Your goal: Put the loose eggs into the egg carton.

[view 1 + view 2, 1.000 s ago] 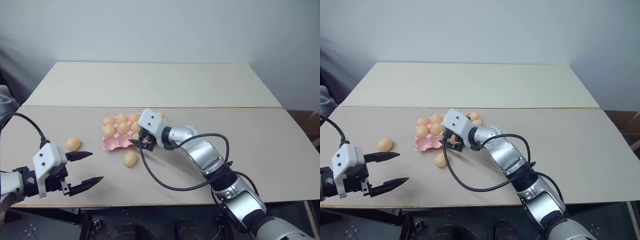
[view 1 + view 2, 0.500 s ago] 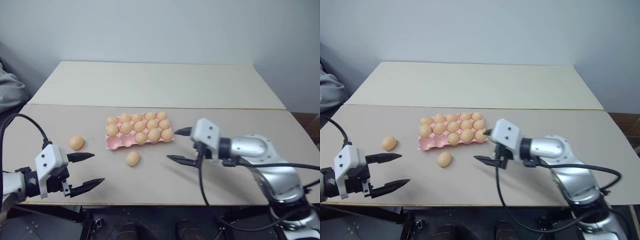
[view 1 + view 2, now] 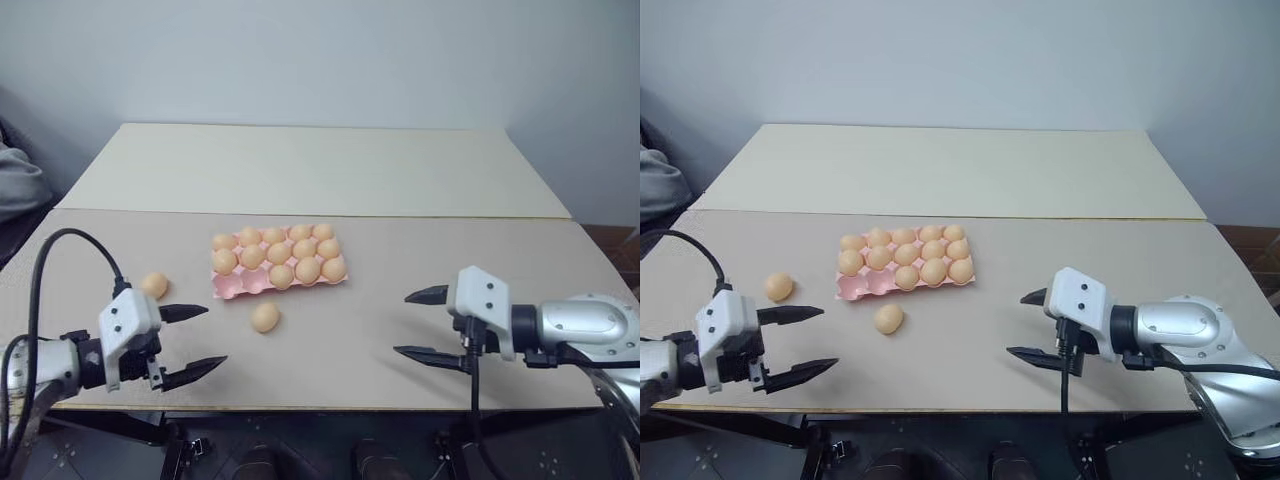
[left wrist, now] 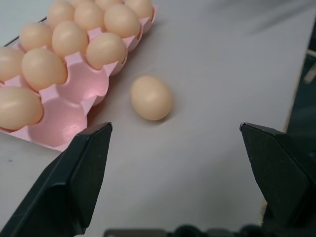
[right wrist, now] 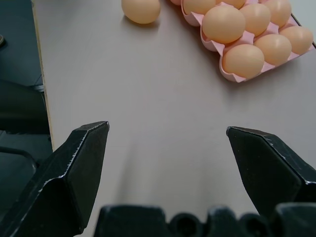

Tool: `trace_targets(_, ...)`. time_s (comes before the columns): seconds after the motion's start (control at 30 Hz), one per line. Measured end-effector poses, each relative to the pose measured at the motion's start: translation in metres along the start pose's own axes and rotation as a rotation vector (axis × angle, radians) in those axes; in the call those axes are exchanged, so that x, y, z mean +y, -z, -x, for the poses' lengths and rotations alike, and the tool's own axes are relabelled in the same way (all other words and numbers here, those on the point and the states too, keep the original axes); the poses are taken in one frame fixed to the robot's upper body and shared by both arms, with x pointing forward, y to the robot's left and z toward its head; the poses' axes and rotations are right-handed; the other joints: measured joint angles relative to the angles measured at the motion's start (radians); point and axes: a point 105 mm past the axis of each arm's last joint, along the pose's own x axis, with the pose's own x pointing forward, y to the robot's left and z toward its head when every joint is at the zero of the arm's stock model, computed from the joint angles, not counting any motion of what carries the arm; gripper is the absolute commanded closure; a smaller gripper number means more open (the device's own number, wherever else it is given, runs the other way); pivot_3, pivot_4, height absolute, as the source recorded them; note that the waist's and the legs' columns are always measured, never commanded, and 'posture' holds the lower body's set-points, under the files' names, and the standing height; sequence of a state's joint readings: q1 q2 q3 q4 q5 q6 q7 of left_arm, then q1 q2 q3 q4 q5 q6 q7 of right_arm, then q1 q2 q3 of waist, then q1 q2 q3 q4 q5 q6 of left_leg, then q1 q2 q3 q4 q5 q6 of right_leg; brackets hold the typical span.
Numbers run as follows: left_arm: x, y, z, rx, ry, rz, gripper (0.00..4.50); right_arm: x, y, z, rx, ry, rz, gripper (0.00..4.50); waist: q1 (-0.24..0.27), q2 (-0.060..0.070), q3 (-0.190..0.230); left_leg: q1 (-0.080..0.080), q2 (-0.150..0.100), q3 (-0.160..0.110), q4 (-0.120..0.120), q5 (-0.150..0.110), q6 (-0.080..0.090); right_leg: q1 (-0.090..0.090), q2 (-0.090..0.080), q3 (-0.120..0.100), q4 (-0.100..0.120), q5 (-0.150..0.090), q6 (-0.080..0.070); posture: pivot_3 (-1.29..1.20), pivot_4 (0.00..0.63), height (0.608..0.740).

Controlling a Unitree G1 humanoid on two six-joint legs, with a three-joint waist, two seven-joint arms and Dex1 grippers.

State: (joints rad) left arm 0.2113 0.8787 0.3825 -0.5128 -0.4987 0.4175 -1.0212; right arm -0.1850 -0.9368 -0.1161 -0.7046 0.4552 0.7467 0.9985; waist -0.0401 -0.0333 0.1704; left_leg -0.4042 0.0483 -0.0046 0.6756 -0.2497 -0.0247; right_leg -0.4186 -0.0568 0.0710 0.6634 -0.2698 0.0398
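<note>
Clearly, the work was near its end. The egg carton (image 3: 279,265) lay in the middle of the table (image 3: 400,180), pale pink, flat and without a lid, and thirteen of its cups were already full. The two empty cups were at the left end of the row nearest the robot. Two loose eggs were not yet inside: one egg (image 3: 265,317) lay on the table just in front of those empty cups, and the other egg (image 3: 154,285) lay further to the left, apart from the tray.

The left gripper (image 3: 190,342) hung low over the front left part of the table, its two black fingers spread wide with nothing between them. It pointed toward the nearer egg, which in the left wrist view sat between the two fingers, but some way ahead. The right gripper (image 3: 422,325) was on the right side, well apart from the tray, also spread wide and empty.

I judged that the step in hand was the reach for one of the last eggs. The next move would ask the left gripper to go forward and down around the egg and close softly, because such a smooth oval thing rolls away easily.

The eggs looked tan-orange, small and all alike.
</note>
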Motion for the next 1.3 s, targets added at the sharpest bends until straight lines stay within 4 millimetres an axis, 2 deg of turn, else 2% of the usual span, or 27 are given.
trace_targets(0.23,-0.008,0.021,-0.035,0.041,0.005,-0.015,0.00,-0.005,-0.001,0.002,0.000,0.036,0.006,0.09,0.004,0.000,0.000,0.000,-0.001,0.000,0.000,0.000,0.000,0.000,0.000,0.000,0.000,0.000,0.000,0.00,0.150,0.740)
trace_targets(0.37,-0.005,0.024,-0.067,-0.013,-0.049,-0.006,0.00,-0.009,0.000,0.003,0.007,0.065,0.013,0.09,0.016,-0.001,-0.001,-0.001,-0.001,-0.001,0.001,0.000,0.000,0.000,0.000,0.000,0.000,0.000,0.000,0.00,0.150,0.740)
trace_targets(0.5,-0.006,0.020,-0.081,-0.046,-0.055,-0.019,0.00,-0.009,0.001,0.004,0.013,0.071,0.014,0.09,0.020,-0.001,-0.001,-0.001,-0.001,-0.001,0.001,0.000,0.000,0.000,0.000,0.000,0.000,0.000,0.000,0.00,0.150,0.740)
trace_targets(0.6,-0.008,0.025,-0.088,-0.043,-0.053,-0.016,0.00,-0.009,0.004,0.004,0.019,0.081,0.009,0.09,0.022,-0.001,-0.001,0.000,-0.001,-0.001,0.001,0.000,0.000,0.000,0.000,0.000,0.000,0.000,0.000,0.00,0.150,0.740)
trace_targets(0.83,0.007,0.023,-0.109,-0.085,-0.093,-0.021,0.00,-0.010,0.005,0.004,0.023,0.102,0.005,0.09,0.028,-0.001,-0.001,-0.001,-0.001,-0.001,0.002,0.000,0.000,0.001,0.000,0.000,0.000,0.000,0.000,0.00,0.150,0.740)
trace_targets(1.2,0.001,0.015,-0.141,-0.164,-0.015,0.002,0.00,-0.014,0.007,0.005,0.031,0.142,0.005,0.09,0.028,-0.001,-0.001,0.000,-0.001,-0.001,0.003,0.000,0.000,0.003,0.000,0.000,0.000,0.000,0.000,0.00,0.150,0.740)
trace_targets(1.3,0.000,0.014,-0.146,-0.169,-0.013,0.005,0.90,-0.014,0.007,0.005,0.032,0.148,0.006,0.06,0.028,-0.001,-0.001,0.000,-0.001,-0.001,0.003,0.000,0.000,0.003,0.000,-0.001,0.000,0.000,0.000,0.00,0.150,0.740)
